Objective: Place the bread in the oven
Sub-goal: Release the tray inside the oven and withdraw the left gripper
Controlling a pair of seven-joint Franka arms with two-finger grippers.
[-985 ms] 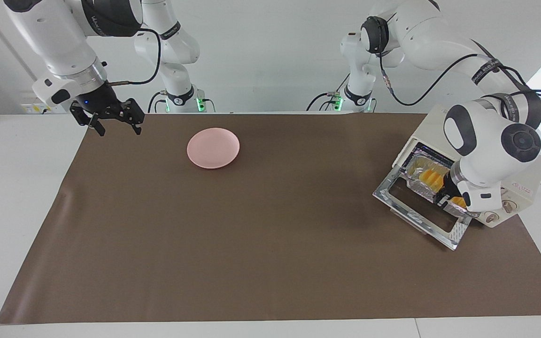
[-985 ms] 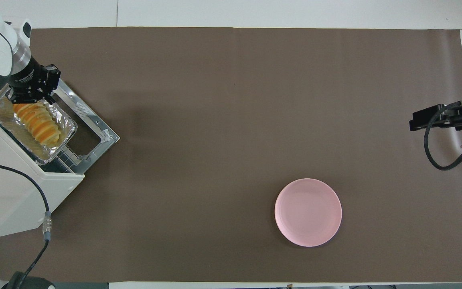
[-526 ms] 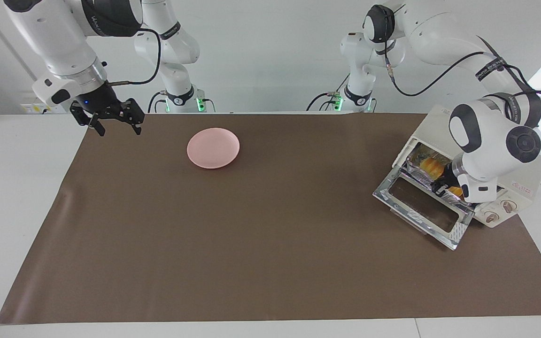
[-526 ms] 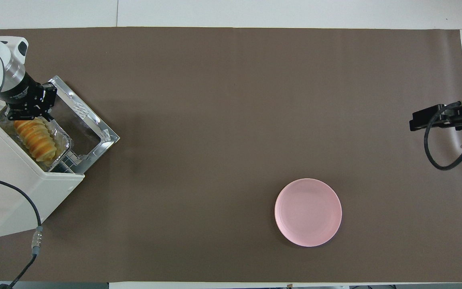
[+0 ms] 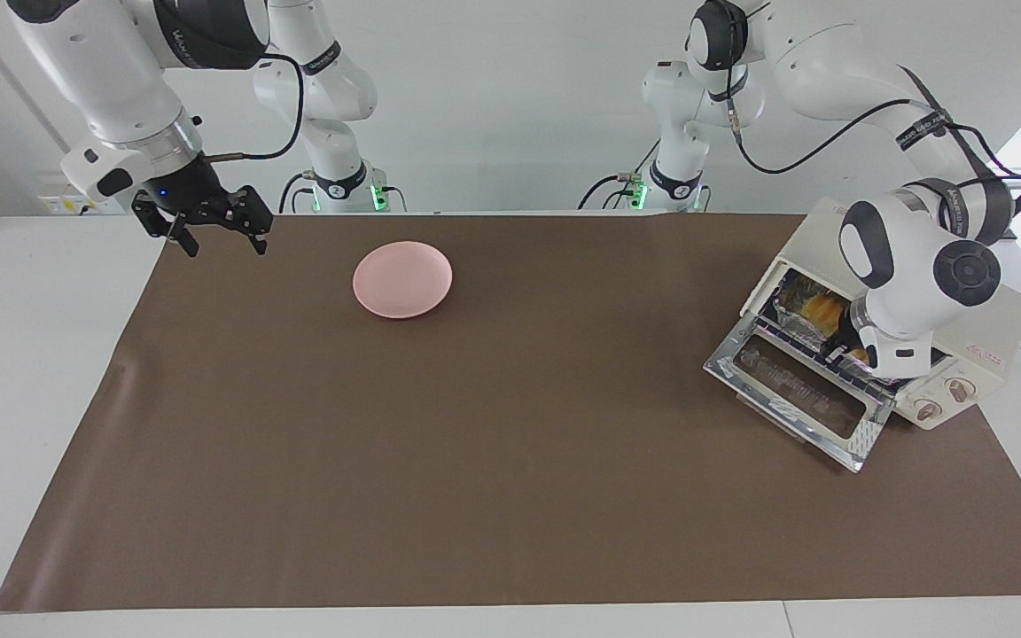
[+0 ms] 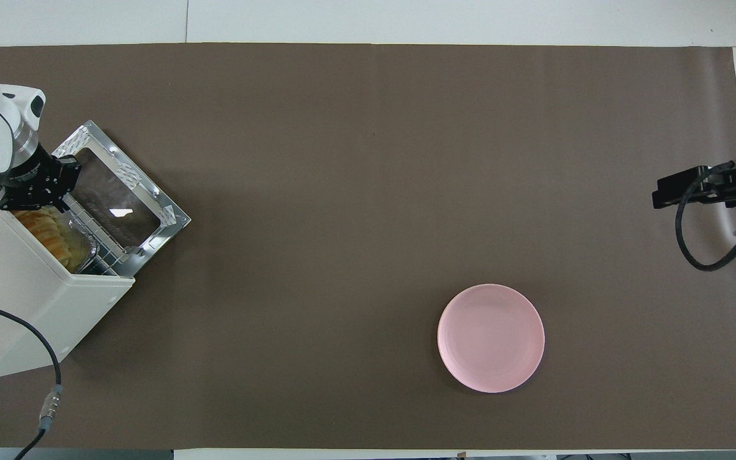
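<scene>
Now the bread (image 5: 821,307) lies inside the oven (image 5: 980,341); left gripper (image 6: 30,198) at its mouth, grip unreadable. Right gripper (image 5: 214,232) hangs open over the table's edge

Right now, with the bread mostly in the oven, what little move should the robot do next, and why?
Probably open the left end effector to let go of the foil tray. The bread lies on its foil tray inside the opening, and the door is down, so it cannot close until that arm is clear. The right end effector waits over the table's edge.
</scene>
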